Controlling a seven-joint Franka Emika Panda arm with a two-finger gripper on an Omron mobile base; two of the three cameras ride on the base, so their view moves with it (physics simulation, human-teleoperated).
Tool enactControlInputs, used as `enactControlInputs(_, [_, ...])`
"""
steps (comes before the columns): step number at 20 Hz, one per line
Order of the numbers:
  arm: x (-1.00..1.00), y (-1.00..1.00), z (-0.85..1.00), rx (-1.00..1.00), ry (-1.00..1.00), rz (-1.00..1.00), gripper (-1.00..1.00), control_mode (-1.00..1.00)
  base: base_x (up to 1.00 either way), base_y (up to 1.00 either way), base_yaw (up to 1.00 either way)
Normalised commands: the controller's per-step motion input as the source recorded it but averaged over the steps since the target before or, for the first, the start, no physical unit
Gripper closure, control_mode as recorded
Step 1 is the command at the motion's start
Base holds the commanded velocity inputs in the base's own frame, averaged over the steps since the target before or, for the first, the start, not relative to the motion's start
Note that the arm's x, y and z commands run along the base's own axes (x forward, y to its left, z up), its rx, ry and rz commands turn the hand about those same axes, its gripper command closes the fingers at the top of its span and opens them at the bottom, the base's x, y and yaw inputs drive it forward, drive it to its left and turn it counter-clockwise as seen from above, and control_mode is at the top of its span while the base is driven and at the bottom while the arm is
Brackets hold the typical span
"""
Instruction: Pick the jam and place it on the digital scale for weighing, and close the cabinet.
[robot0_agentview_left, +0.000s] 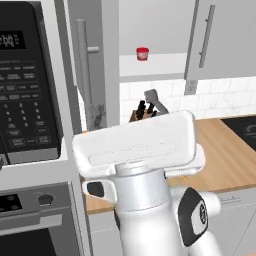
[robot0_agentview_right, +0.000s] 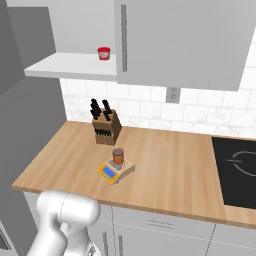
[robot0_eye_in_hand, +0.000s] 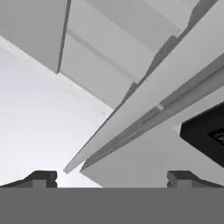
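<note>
Wooden kitchen counter (robot0_agentview_right: 165, 165), brown-lidded jam jar (robot0_agentview_right: 118, 158) on small yellow digital scale (robot0_agentview_right: 115, 170), grey wall cabinet door (robot0_agentview_left: 92, 65) ajar, gripper (robot0_eye_in_hand: 112, 179) fingers wide apart, seemingly empty beside the door edge.

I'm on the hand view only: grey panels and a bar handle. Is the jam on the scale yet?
Observer: Yes. In the right base view the jam stands upright on the digital scale, in front of a knife block.
Operator: Is the cabinet shut?
Observer: No. Its left door stands open, baring the pale shelf.
Operator: Anything left on that shelf?
Observer: A short red jar, near the closed right door.
Operator: And my pincer?
Observer: The pincer is open and holds nothing.
</note>
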Motion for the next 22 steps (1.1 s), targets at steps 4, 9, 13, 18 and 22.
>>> enactControlInputs(4, [-0.63, 0.42, -0.04, 0.0, -0.47, -0.52, -1.0, -1.0, 0.0, 0.0, 0.0])
enactControlInputs(9, [-0.26, 0.69, -0.18, -0.01, -0.31, -0.45, -1.0, -1.0, 0.0, 0.0, 0.0])
enactControlInputs(13, [0.33, 0.8, -0.48, -0.14, 0.12, -0.35, -1.0, -1.0, 0.0, 0.0, 0.0])
enactControlInputs(18, [0.15, 0.54, -0.95, -0.16, 0.48, -0.24, -1.0, -1.0, 0.0, 0.0, 0.0])
enactControlInputs(22, [0.07, 0.07, -0.94, -0.03, 0.65, -0.12, -1.0, -1.0, 0.0, 0.0, 0.0])
